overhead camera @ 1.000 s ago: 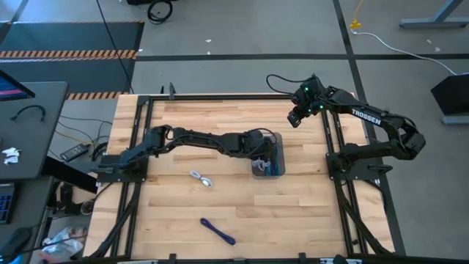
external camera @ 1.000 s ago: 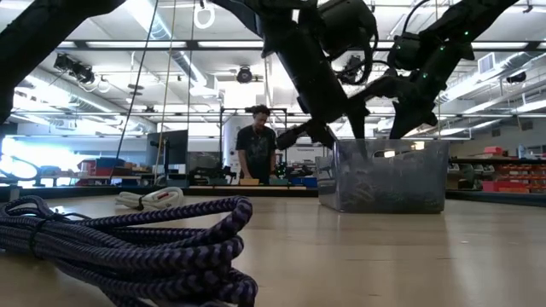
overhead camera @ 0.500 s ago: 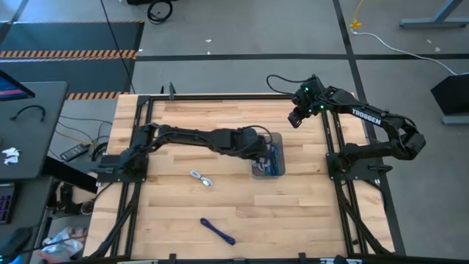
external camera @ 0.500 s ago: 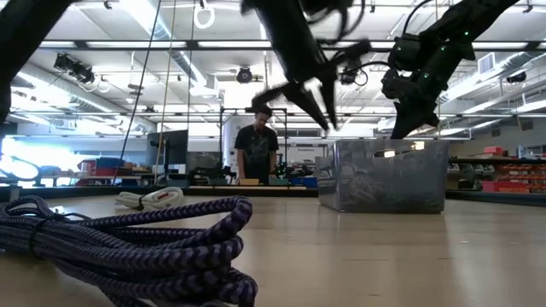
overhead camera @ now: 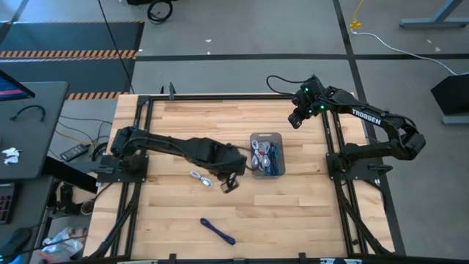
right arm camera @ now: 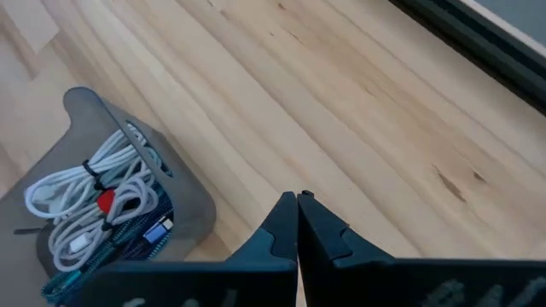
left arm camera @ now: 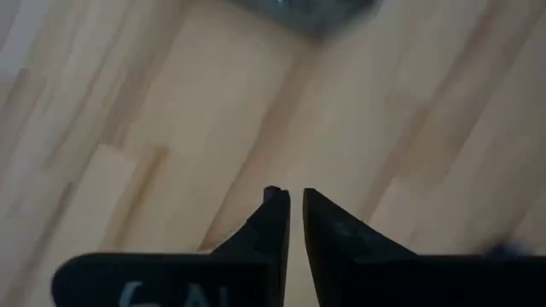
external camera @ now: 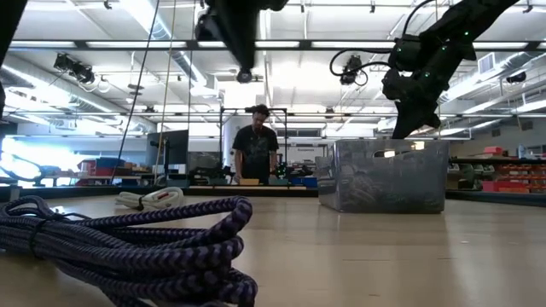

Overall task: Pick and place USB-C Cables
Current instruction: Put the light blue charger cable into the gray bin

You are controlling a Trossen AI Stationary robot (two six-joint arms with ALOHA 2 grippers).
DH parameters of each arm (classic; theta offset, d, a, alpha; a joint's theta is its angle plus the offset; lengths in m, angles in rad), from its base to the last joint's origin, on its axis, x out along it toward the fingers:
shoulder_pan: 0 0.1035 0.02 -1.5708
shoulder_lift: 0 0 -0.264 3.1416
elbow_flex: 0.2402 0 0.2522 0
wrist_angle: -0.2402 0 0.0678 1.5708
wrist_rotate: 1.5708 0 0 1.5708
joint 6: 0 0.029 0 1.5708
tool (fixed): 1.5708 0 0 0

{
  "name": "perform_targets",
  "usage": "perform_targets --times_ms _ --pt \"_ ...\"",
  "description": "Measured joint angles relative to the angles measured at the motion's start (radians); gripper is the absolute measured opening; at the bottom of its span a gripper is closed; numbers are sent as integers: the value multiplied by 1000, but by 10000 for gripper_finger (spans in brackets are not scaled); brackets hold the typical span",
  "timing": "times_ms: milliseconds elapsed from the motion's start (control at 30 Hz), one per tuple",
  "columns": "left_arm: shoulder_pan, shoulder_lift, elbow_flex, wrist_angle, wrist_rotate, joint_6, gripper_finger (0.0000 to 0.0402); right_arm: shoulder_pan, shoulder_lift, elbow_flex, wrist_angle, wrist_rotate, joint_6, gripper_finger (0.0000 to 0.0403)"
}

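The grey translucent tray [overhead camera: 278, 139] stands right of the table's middle with several coiled USB-C cables [overhead camera: 265, 155], white, teal and dark blue, inside; the right wrist view shows white coils with a red tip [right arm camera: 105, 201]. A white cable [overhead camera: 200, 178] and a dark blue-purple cable [overhead camera: 218, 231] lie on the bare wood. My left gripper [overhead camera: 229, 183] hangs over the table between the white cable and the tray, its fingers [left arm camera: 294, 198] all but together and holding nothing. My right gripper [overhead camera: 294, 119] waits shut [right arm camera: 297, 198] above the far right of the table.
Black frame rails [overhead camera: 139, 147] run along the table's left, right and far sides. In the low view the purple cable [external camera: 128, 247] fills the near foreground, the tray [external camera: 384, 175] stands to its right, and a person [external camera: 256, 145] stands in the room behind the table.
My left gripper has risen out of the tray and swung toward the table's left and near edge, ending over bare wood just right of the white cable. The tray and the cables on the table have stayed where they were.
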Motion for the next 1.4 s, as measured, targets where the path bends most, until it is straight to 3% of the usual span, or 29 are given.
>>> perform_targets --times_ms 200,400,600,800,967,1233,1400 --pt "-43 9 -2 -176 12 215 43 0 0 0 0 -23 60 0" --pt "-45 9 -3 -226 6 365 66 0 0 0 3 -24 110 0" --pt "-39 3 -174 -184 -1 389 121 1 0 0 21 -23 134 0" --pt "-39 3 -372 11 45 337 150 1 0 0 30 -22 161 0" --pt "-36 -2 -478 236 68 400 153 1 0 0 30 -22 186 0" --pt "-24 -3 -585 273 100 553 153 1 0 0 30 -17 233 0" --pt "-5 -3 -638 383 108 608 154 1 0 0 30 -15 263 0"
